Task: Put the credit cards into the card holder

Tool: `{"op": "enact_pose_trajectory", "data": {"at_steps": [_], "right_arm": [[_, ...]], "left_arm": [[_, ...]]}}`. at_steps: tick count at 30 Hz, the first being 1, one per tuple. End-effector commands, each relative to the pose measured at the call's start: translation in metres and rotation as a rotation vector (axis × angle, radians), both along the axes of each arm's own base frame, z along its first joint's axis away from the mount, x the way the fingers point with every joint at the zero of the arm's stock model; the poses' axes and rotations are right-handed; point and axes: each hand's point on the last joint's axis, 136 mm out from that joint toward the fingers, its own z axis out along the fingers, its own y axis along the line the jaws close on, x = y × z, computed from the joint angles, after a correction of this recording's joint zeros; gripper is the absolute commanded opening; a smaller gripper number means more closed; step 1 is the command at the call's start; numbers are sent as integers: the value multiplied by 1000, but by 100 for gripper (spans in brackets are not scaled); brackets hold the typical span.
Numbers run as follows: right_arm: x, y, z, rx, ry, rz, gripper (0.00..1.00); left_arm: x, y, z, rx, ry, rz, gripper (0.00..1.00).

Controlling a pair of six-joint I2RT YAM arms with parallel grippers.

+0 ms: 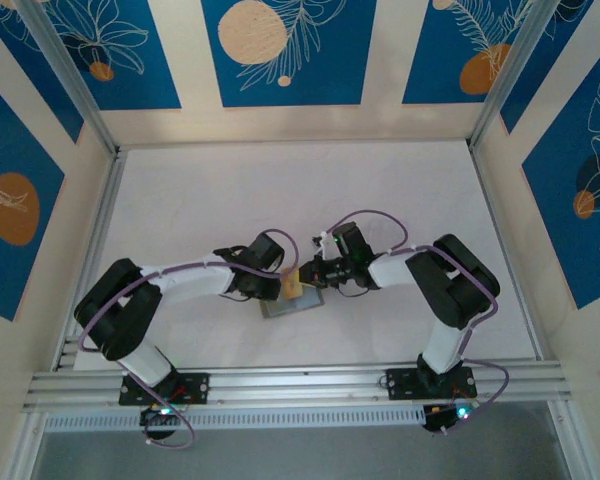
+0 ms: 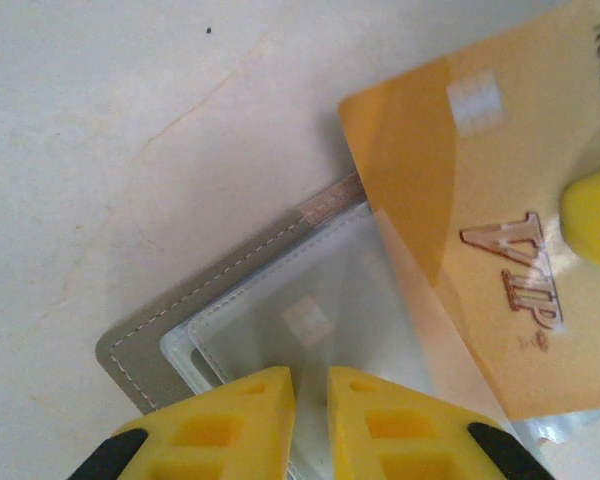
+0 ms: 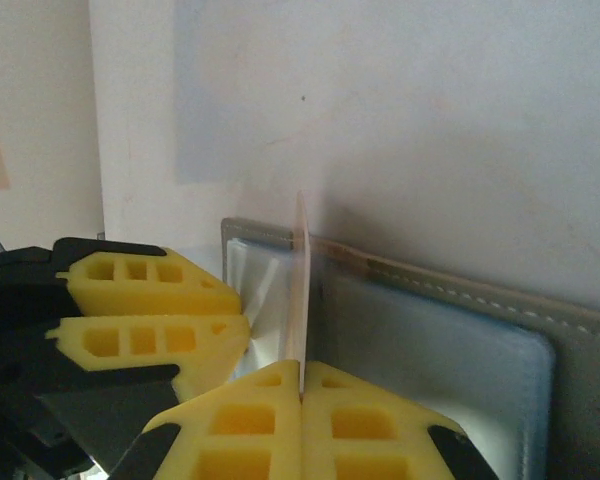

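Gold card (image 2: 460,210), grey white-stitched holder (image 2: 155,345)

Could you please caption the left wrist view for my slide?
Right hand holds a gold VIP card at the open card holder.

Top cam: fixed, high behind me, looking down and forward. Far out, whole table (image 1: 210,190) in frame. Left wrist cam: looks straight down past my left gripper (image 2: 310,380), very close on card holder (image 2: 270,300) and gold card (image 2: 450,200). Right wrist cam: low, near-grazing along my right gripper (image 3: 302,375), same gold card edge-on, left gripper at frame left. Shared by all three: card holder patch, near-centre of table.
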Motion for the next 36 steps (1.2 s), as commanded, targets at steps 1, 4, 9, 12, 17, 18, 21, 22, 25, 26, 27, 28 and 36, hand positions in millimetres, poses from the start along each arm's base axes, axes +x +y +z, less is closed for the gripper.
{"op": "enact_pose_trajectory", "data": {"at_steps": [1,4,9,12,17,18,21,22,25,26,27,28,36], "right_arm": [[-19,-5,-6,-4,43,19,0],[-29,-6,-7,-8,52,37,0],[-37,-8,-11,-21,68,58,0],[-41,-8,-12,-20,79,76,0],[-46,-6,-15,-19,98,108,0],[-47,-6,-16,-21,103,111,0],[-47,-3,-18,-14,109,131,0],[-46,1,-17,-7,110,140,0],[-41,11,-18,-6,104,157,0],[-40,13,-18,-7,105,157,0],[-40,15,-19,-5,106,157,0],[-39,17,-19,-4,104,153,0],[-41,30,-37,-38,118,115,0]], "left_arm": [[-24,23,-24,86,110,4,17],[-24,22,-25,84,110,4,17],[-23,21,-25,81,112,4,17],[-23,21,-24,80,110,4,17],[-23,21,-24,81,110,4,17],[-23,22,-24,82,111,5,17],[-23,21,-24,79,110,5,17],[-23,21,-25,78,111,3,17],[-22,20,-24,75,111,0,17],[-22,19,-23,74,109,-1,17],[-22,19,-22,72,106,-3,17],[-21,18,-20,69,103,-3,17],[-16,4,1,-9,74,-20,17]]}}
